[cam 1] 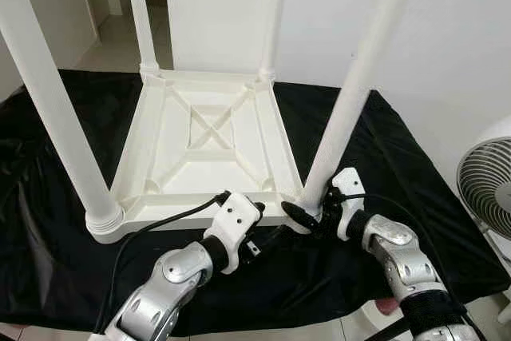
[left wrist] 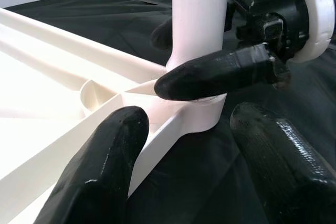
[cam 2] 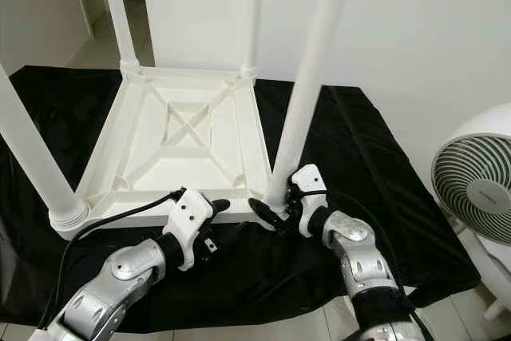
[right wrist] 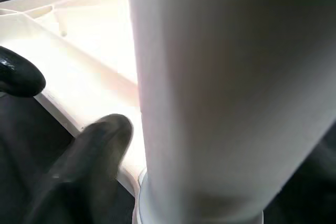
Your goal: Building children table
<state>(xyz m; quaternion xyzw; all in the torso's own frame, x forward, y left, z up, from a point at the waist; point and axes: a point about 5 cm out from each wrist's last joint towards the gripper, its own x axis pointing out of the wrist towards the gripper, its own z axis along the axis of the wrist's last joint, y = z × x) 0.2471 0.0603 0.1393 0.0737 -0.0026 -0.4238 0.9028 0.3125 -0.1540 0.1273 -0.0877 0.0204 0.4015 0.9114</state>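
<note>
Four legs up: children table (cam 1: 209, 143) lies inverted on black cloth (cam 1: 383, 157).
Right claw (cam 1: 310, 215) grips near-right leg (cam 1: 351, 93); left claw (left wrist: 194, 145) spread beside the corner; fan (cam 1: 489, 177) right.

The left silver arm reaches forward, its pincer (cam 2: 214, 207) of two long black fingers spread apart. The right silver arm bends inward, its pincer (cam 1: 307, 215) with one black finger (left wrist: 215, 74) lying across, the other seemingly behind, so a grip looks likely though contact is unclear.
</note>
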